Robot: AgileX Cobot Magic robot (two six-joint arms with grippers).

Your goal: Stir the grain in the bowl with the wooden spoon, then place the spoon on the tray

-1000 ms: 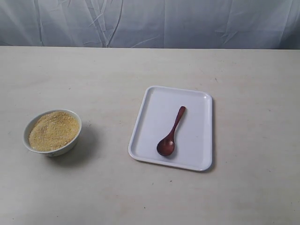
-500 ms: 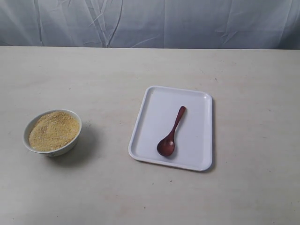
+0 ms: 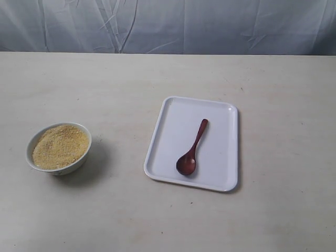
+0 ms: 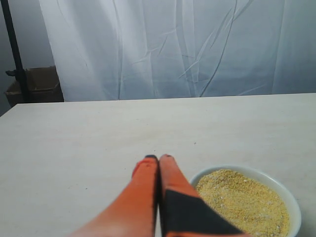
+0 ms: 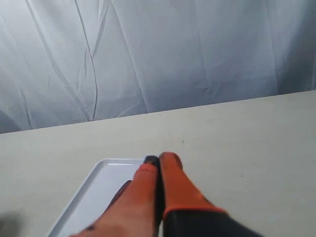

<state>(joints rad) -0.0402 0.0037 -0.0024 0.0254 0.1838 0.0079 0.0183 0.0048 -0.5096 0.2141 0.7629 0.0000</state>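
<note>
The white bowl [image 3: 59, 148] stands at the table's left, filled with golden-yellow grain [image 3: 60, 146]. Right of centre lies the white tray [image 3: 223, 123], and the dark reddish-brown wooden spoon [image 3: 192, 148] rests in it, head toward the front. Neither arm shows in the exterior view. In the left wrist view my left gripper [image 4: 158, 158] is shut and empty, hanging just beside the bowl [image 4: 284, 190] and its grain [image 4: 242, 200]. My right gripper [image 5: 159, 159] is shut too, holding nothing, above the tray [image 5: 94, 185]; a dark sliver of the spoon [image 5: 122, 191] peeks out from behind its fingers.
A pale cloth backdrop [image 3: 168, 26] hangs behind the beige table [image 3: 283, 210]. In the left wrist view a cardboard box [image 4: 34, 86] and a dark pole [image 4: 14, 49] stand past the table's far corner.
</note>
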